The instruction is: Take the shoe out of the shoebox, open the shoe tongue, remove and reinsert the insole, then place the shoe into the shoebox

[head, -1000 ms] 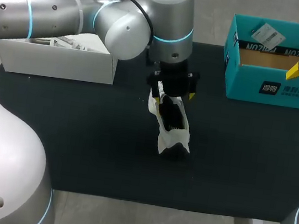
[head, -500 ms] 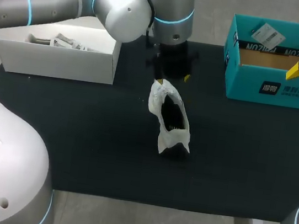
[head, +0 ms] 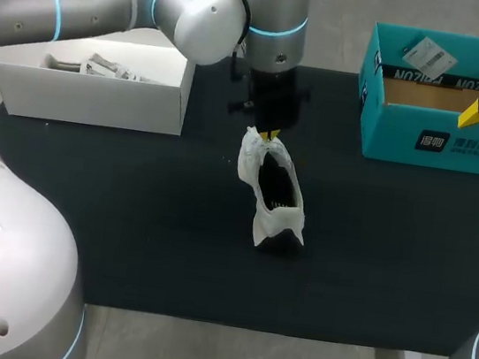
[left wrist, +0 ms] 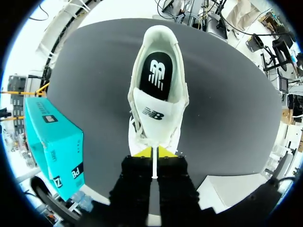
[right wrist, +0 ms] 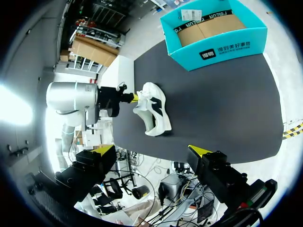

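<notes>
White shoe (head: 271,193) sits on the black desk (head: 127,217), its near end touching the yellow fingertips (left wrist: 166,152) of the left jaws. These are closed together, with only a thin white line between them. The tongue (left wrist: 155,116) and dark insole (left wrist: 156,75) lie just ahead. The right jaws stand wide open, holding nothing, and the teal shoebox (head: 406,136) lies well ahead of them. A white box (head: 90,100) sits well apart, beside the left jaws.
</notes>
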You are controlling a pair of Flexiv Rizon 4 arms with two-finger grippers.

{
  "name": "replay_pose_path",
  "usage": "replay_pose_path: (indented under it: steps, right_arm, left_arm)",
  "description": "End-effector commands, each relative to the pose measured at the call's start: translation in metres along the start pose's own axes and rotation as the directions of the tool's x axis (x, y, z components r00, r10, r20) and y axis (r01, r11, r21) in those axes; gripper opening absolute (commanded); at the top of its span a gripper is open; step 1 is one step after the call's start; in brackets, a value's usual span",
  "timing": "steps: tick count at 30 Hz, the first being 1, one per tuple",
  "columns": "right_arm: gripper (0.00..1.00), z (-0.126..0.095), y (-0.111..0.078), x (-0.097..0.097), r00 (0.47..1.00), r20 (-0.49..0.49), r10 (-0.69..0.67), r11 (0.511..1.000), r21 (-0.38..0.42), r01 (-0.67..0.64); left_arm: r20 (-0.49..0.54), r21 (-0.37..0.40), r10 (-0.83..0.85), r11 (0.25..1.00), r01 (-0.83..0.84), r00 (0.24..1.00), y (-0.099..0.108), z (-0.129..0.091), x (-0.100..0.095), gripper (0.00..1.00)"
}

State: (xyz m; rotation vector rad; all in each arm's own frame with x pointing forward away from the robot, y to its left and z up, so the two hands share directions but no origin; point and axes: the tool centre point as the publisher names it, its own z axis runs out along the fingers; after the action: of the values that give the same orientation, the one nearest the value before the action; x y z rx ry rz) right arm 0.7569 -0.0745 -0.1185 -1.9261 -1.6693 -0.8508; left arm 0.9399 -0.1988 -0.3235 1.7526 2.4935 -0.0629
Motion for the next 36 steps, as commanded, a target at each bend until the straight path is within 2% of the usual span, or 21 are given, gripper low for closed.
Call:
replay_pose_path:
  steps: [1, 15, 20, 24, 36]
  right_arm:
    - [1.00, 0.001, 0.000, 0.000, 1.000, 0.002, 0.002, 1.000, -0.001, -0.002]
    - [1.00, 0.001, 0.000, 0.000, 1.000, 0.002, 0.002, 1.000, -0.001, -0.002]
    - [1.00, 0.001, 0.000, 0.000, 1.000, 0.002, 0.002, 1.000, -0.001, -0.002]
    - [1.00, 0.001, 0.000, 0.000, 1.000, 0.002, 0.002, 1.000, -0.001, -0.002]
    - [1.00, 0.001, 0.000, 0.000, 1.000, 0.002, 0.002, 1.000, -0.001, -0.002]
  left_arm:
    - [0.003, 0.008, -0.003, 1.000, 0.003, 1.000, -0.003, 0.006, 0.006, 0.00]
    - [-0.010, 0.096, -0.024, 0.995, 0.025, 1.000, -0.031, 0.017, 0.016, 0.00]
    - [-0.052, 0.132, -0.042, 0.990, 0.049, 0.998, -0.041, 0.014, 0.020, 0.00]
    - [-0.083, 0.081, -0.106, 0.990, 0.113, 0.991, -0.053, -0.012, 0.023, 0.00]
    - [-0.083, 0.081, -0.106, 0.990, 0.113, 0.991, -0.053, -0.012, 0.023, 0.00]
